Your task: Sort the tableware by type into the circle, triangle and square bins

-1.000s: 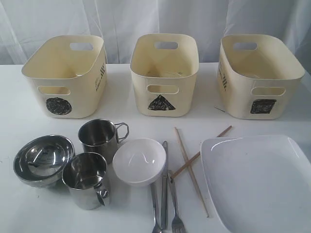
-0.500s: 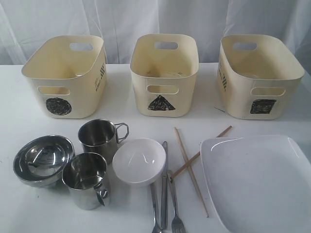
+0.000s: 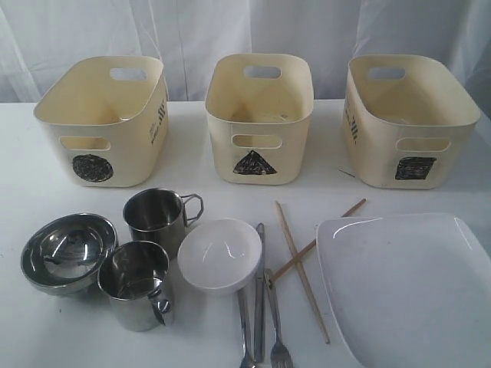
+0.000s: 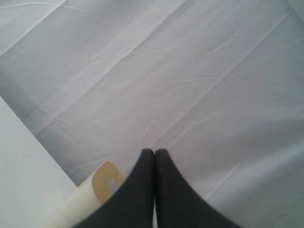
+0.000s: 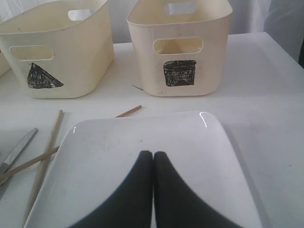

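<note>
Both tools are pinched fully together, holding nothing: the left tool [image 4: 154,153] points at white cloth, the right tool [image 5: 153,155] hangs over the plate [image 5: 142,135]. Bowls [image 3: 69,253], mugs [image 3: 157,212], cutlery [image 3: 259,307] and chopsticks [image 3: 301,261] sit on the worktop [image 3: 192,169] before three bins [image 3: 259,115].

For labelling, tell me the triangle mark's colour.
The triangle mark is black, on the cream middle bin; exterior view shows it best.
</note>
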